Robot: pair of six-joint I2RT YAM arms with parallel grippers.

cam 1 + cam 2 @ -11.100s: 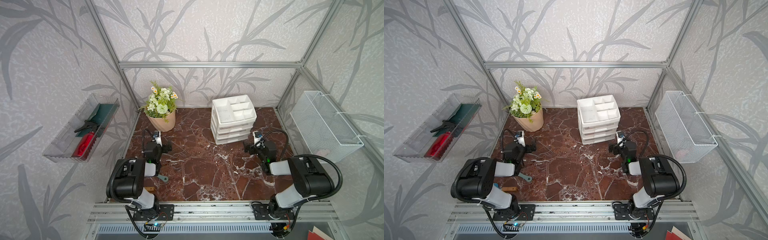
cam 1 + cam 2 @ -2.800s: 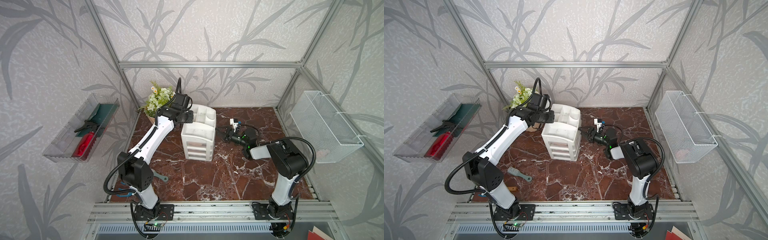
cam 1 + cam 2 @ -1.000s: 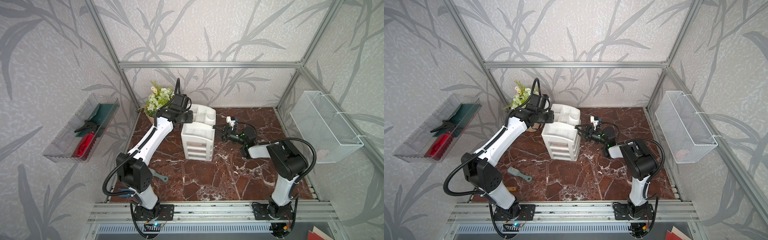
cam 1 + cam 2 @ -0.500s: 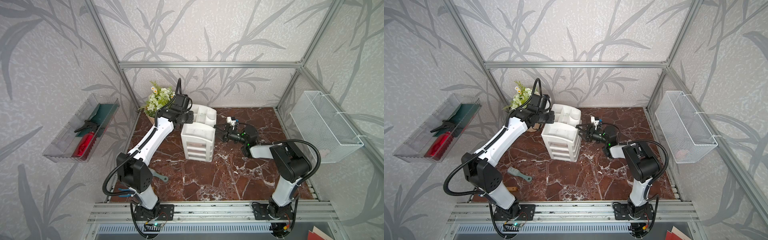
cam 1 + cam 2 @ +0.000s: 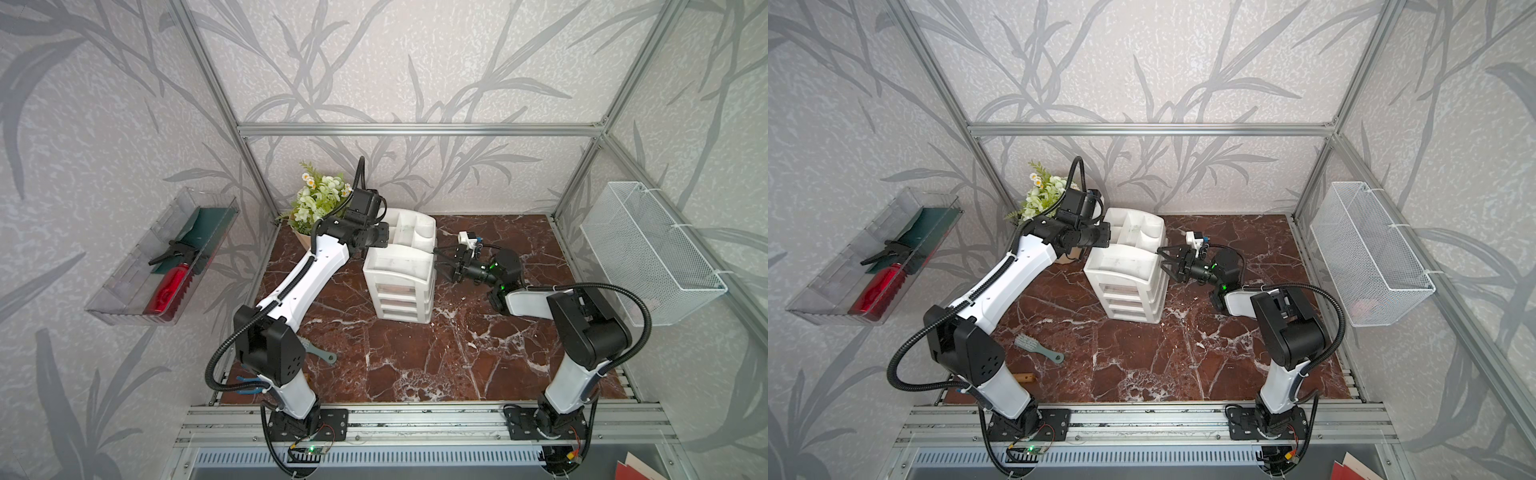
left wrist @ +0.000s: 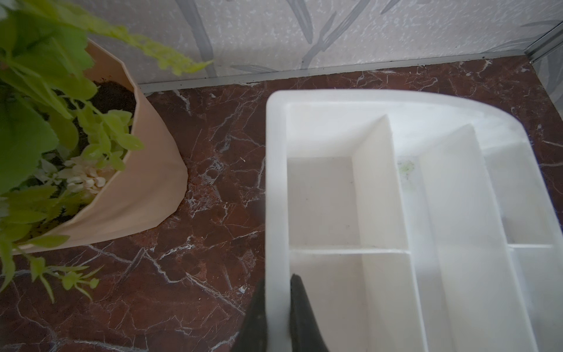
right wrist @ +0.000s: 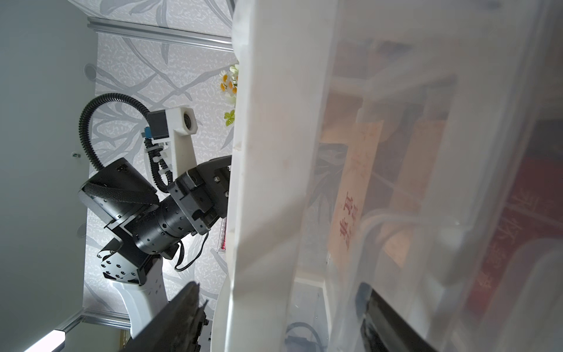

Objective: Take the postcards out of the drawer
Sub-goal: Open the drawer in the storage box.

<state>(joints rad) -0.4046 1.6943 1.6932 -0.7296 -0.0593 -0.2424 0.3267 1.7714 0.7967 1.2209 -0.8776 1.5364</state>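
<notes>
Since half a second back, my right gripper (image 5: 441, 264) has drawn back a little to the right, close by the drawer unit (image 5: 399, 274). Unit itself is no longer at back centre as at the start: it now sits nearer the flowerpot (image 5: 320, 203), and turned.

Left gripper (image 6: 278, 292): pinched tight on the rim of the top tray (image 6: 275, 183), one finger outside the wall, one inside. A steadying hold, I judge. No cards in the tray compartments.

Right gripper (image 7: 283, 304): jaws wide apart, holding nothing, straddling the upper edge of the unit's front. Whether a finger touches the plastic, cannot tell.

Postcards: still inside the unit. Through cloudy plastic in the right wrist view I see a cream card (image 7: 353, 198) with red characters and, past it, a red card (image 7: 518, 219) with gold print. Third not made out. Which drawers hold them, cannot tell.

Relation that matters: cards lie ahead of my right hand, beyond the wall, cream one nearer. Its long edge seems to run away from me, along my reach. Right arm is nearer; left is occupied. Drawer fronts (image 5: 401, 291) face my right jaws, not the front rail, so I judge the coming move goes straight in to a front, not round.
</notes>
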